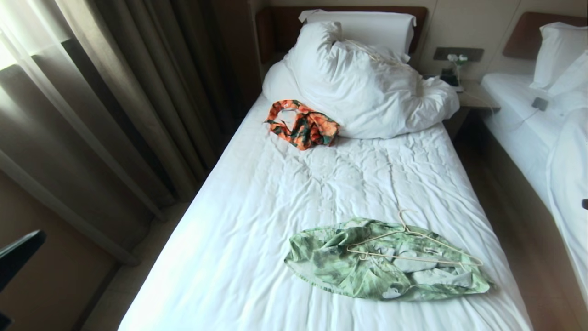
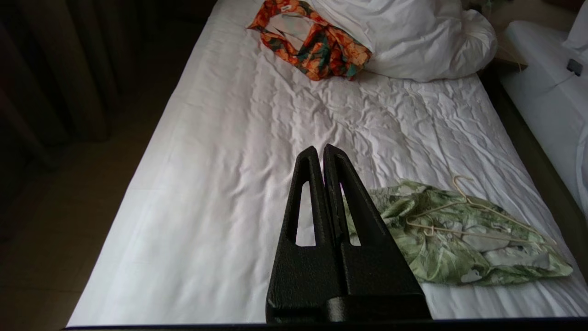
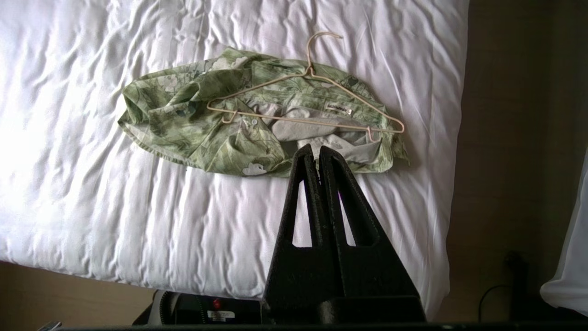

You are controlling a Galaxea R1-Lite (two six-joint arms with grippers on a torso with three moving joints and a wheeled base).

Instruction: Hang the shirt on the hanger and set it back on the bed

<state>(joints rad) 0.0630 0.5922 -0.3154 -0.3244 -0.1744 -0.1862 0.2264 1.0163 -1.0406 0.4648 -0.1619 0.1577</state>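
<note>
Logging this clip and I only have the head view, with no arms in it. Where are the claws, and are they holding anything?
Observer: Both are empty. The left claw is shut, up over the white sheet of the bed, left of the green shirt.
Operator: And the right one?
Observer: The right claw is shut too, hanging above the shirt's near edge, clear of the cloth.
Operator: Can the shirt's neck label be seen?
Observer: Yes, in the right wrist view: a white label inside the hanger triangle, which lies on top of the shirt.
</note>
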